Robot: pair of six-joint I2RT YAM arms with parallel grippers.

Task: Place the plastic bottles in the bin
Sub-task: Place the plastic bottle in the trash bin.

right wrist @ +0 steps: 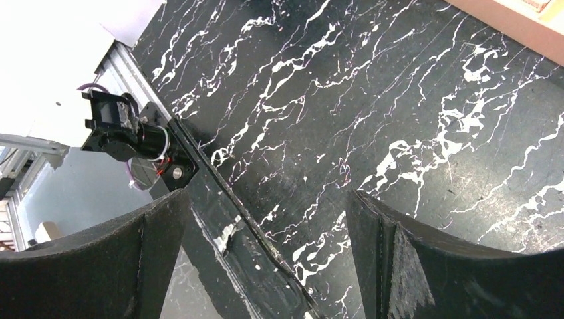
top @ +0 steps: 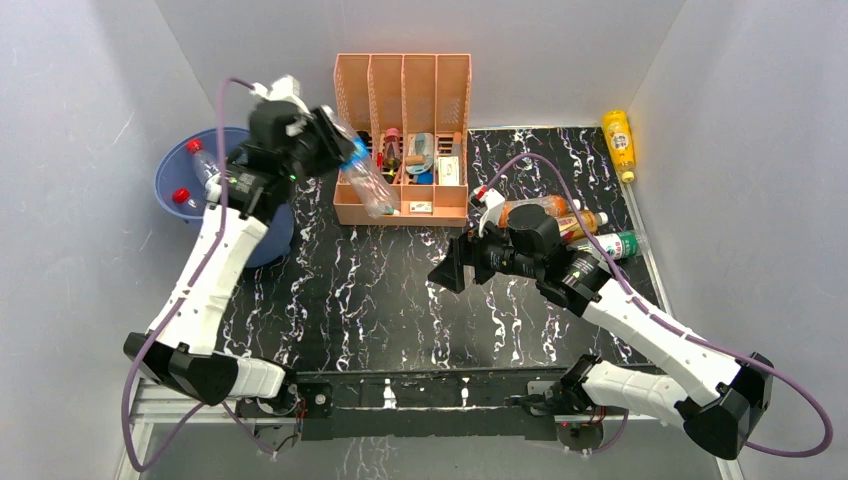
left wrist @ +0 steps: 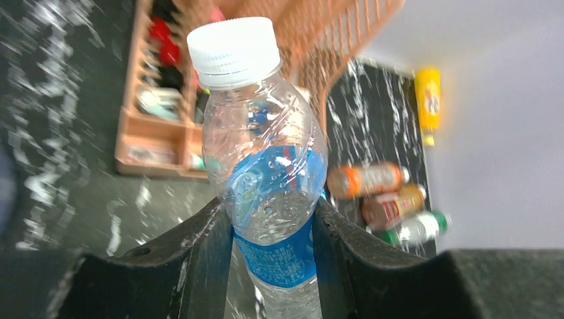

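Note:
My left gripper (top: 348, 160) is shut on a clear bottle with a blue label and white cap (top: 375, 190), held in the air in front of the peach rack, to the right of the blue bin (top: 262, 242). The left wrist view shows the fingers (left wrist: 206, 246) clamping the bottle (left wrist: 266, 166) at its label. Two red-capped bottles (top: 193, 150) lie in the bin. An orange bottle (top: 540, 208), a brown one (top: 582, 222) and a green-labelled one (top: 617, 245) lie at the mat's right edge. A yellow bottle (top: 620, 142) lies by the right wall. My right gripper (top: 450, 270) is open and empty over the mat (right wrist: 372, 100).
The peach slotted rack (top: 400, 212) with small items stands at the back centre, just behind the held bottle. White walls close in both sides. The arm bases and a metal rail (top: 420, 385) run along the near edge.

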